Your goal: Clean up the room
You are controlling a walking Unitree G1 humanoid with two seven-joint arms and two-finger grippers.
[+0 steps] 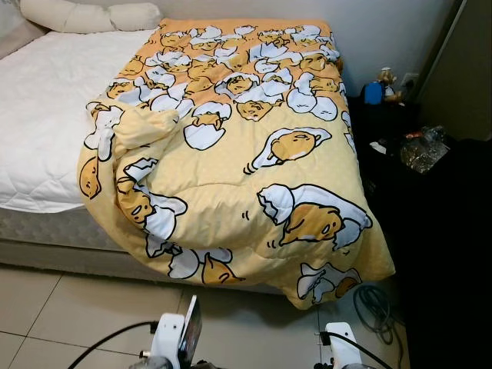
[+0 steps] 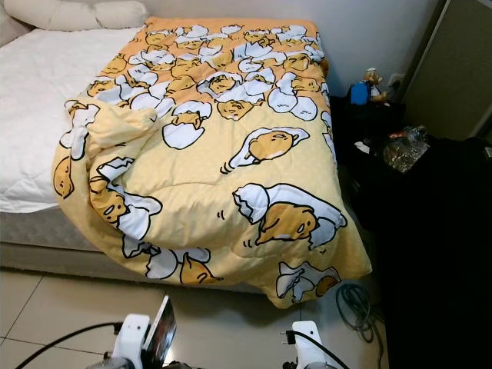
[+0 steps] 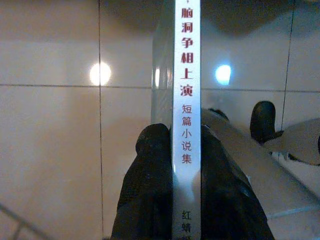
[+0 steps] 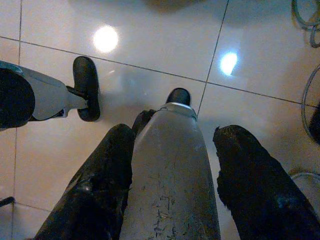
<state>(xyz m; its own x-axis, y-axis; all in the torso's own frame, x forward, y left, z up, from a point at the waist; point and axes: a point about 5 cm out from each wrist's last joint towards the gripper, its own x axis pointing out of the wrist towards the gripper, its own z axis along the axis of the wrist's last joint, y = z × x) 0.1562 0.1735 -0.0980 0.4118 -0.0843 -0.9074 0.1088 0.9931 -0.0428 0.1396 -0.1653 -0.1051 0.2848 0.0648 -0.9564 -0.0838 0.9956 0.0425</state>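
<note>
A slim book (image 3: 186, 115) stood spine-up between the two black fingers (image 3: 150, 185) of the left gripper (image 3: 186, 165), which were clenched on its covers low over the tiled floor (image 3: 50, 125). Judging by that edge-on hold, the book was being carried off to be put away. Its top corner also showed at the bottom of the head view, beside the left wrist.

The right gripper (image 4: 172, 165) hung beside it with fingers spread, grasping nothing, free for the next item.

Ahead, a yellow cartoon-print quilt (image 1: 246, 154) lay rumpled across the bed (image 1: 46, 100), one corner spilling toward the floor. A dark nightstand (image 1: 384, 123) with small clutter stood just beside it.
</note>
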